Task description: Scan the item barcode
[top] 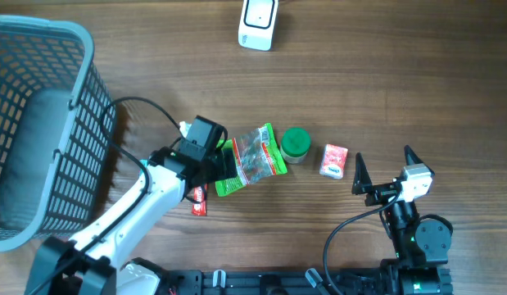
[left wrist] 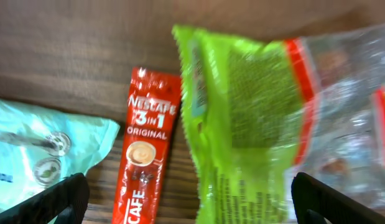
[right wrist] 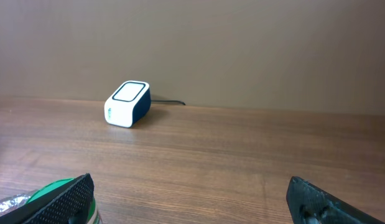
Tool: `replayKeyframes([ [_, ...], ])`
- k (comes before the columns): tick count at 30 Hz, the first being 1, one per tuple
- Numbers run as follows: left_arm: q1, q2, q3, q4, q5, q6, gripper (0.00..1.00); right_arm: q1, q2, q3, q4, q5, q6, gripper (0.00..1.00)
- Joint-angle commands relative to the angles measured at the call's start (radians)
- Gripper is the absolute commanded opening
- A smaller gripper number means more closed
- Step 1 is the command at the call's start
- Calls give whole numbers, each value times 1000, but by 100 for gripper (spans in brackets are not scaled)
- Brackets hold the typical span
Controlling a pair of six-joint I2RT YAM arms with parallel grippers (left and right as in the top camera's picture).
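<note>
— Wooden table (top: 400,74), barcode scanner (top: 258,23) at top centre. Where's the item?
— The green snack packet (top: 251,160) lies mid-frame, beneath the left gripper (left wrist: 192,208), whose fingers are spread wide, not clamping it. The right gripper (top: 384,160), lower right, gapes too.

A crinkled green-and-clear snack bag (top: 255,158) lies flat and angled on the table (top: 400,74); the white scanner (top: 258,23) stands well apart at its far edge.

Wooden table (top: 417,90), plain brown wall (right wrist: 254,43)
</note>
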Motion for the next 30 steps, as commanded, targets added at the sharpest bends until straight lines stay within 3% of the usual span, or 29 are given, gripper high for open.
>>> replayKeyframes([
  [1, 2, -67, 75, -42, -78, 16, 100, -1, -4, -1, 4, 9, 18, 100],
  [7, 2, -155, 273, -143, -148, 89, 100, -1, -4, -1, 4, 9, 18, 100],
  [13, 2, -232, 548, -159, -170, 143, 100, -1, -4, -1, 4, 9, 18, 100],
  [15, 2, -272, 683, -226, -208, 147, 100, -1, -4, -1, 4, 9, 18, 100],
  [21, 2, -379, 747, -310, -334, 147, 100, -1, -4, -1, 4, 9, 18, 100],
  [26, 2, -455, 747, -145, -563, 225, 100, -1, -4, -1, 4, 9, 18, 100],
  [30, 2, -475, 747, 113, -607, 371, 100, -1, -4, -1, 4, 9, 18, 100],
])
